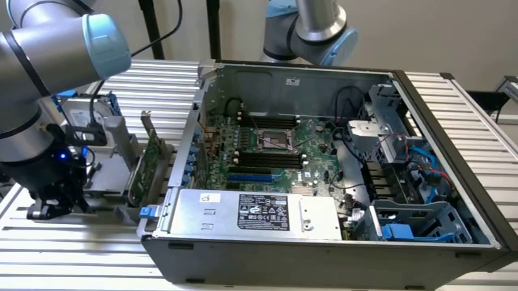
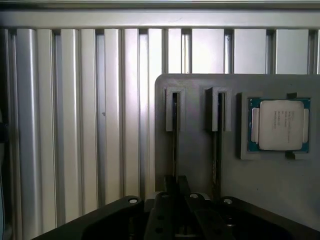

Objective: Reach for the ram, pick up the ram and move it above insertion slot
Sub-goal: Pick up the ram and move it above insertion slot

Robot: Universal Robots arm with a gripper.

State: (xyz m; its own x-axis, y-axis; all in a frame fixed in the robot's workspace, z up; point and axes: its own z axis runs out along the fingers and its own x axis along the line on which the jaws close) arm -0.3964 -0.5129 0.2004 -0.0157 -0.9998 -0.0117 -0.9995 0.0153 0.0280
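Power-supply label (image 1: pixel 263 212) print illegible

Arm (image 1: pixel 33 79): fat silver-grey tube links, light-blue round caps (image 1: pixel 109 42) on the joints. The wrist section is black with a small blue light (image 1: pixel 62 156) glowing on it and a thin black cable (image 1: pixel 158 39) trailing off behind. Same grey/blue finish on the joint section (image 1: pixel 312 30) at the exterior view's top. Gripper (image 1: pixel 50 209) (image 2: pixel 176 182) is matte black, with angular plates and round silver screw heads (image 2: pixel 132 201).
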